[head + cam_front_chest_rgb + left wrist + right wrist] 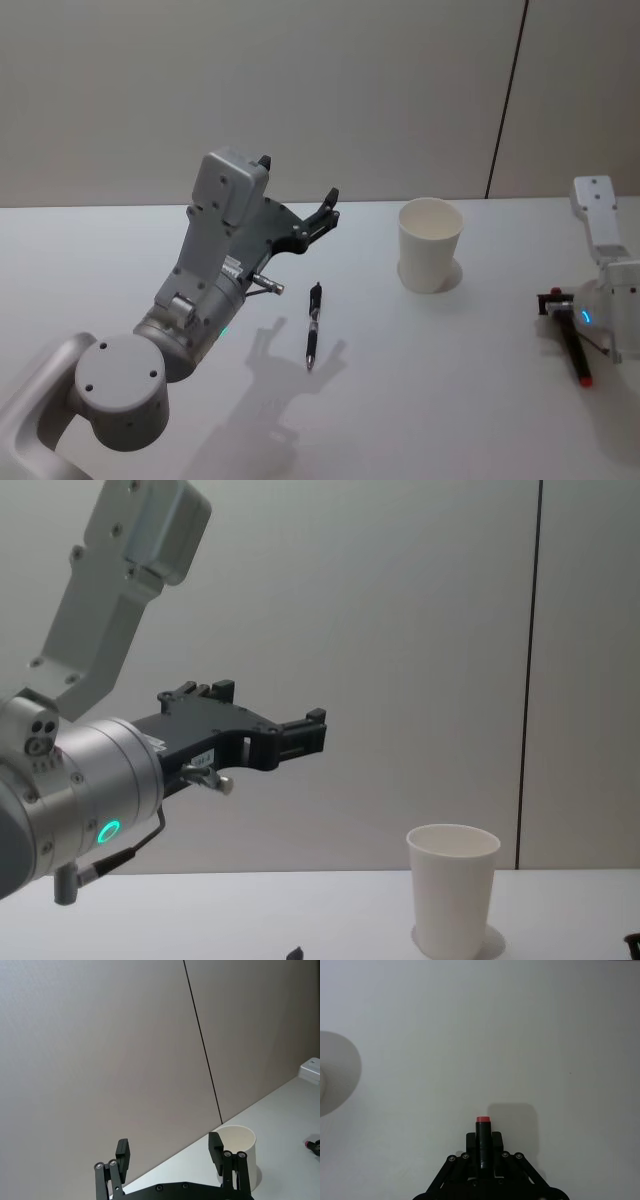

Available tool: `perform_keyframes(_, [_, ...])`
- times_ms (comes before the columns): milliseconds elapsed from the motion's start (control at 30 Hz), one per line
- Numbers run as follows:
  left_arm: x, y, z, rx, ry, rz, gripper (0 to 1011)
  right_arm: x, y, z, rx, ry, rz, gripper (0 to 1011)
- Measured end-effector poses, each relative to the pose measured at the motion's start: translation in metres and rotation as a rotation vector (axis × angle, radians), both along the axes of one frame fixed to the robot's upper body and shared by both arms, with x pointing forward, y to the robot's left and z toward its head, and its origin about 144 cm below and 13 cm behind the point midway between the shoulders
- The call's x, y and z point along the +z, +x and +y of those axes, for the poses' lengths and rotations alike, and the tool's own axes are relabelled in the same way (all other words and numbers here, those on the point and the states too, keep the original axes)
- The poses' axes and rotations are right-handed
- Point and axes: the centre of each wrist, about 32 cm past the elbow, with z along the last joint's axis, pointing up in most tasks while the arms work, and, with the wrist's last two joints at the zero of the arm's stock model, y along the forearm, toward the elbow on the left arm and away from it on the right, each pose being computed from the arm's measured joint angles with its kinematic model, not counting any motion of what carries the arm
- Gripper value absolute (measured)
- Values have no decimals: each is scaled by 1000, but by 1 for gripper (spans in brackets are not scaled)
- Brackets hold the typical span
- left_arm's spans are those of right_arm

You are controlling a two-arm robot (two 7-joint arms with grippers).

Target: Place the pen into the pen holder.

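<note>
White paper forms the pen holder (430, 246), a plain tapered cup standing upright on the pale desk (450, 410), towards the far edge and a little right of the middle. The pen (577, 357), a slim black stick with red ends, is well to the right of the cup. It sits low over the desk, clamped in the right end effector (483, 1136), whose 2 fingers press against its sides. In the right wrist view 1 red end sticks out just past the fingertips and throws a shadow on the desk below.

The left end effector (298, 178) is raised above the desk, left of the cup, and aimed at the grey wall (300, 80) behind. Its 2 black fingers (123, 1152) are spread wide apart. In the chest view it sits higher than the cup's rim.

A black ballpoint (313, 326) lies flat on the desk between the left arm and the cup, nearer the robot than the cup and apart from both end effectors.
</note>
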Motion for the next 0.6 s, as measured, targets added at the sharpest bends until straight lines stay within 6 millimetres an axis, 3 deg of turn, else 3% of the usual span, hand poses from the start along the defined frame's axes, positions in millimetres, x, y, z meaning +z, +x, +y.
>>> perform_keyframes(600, [0, 0, 0, 0, 0, 0, 1003, 12, -12, -2, 37, 19, -160, 168])
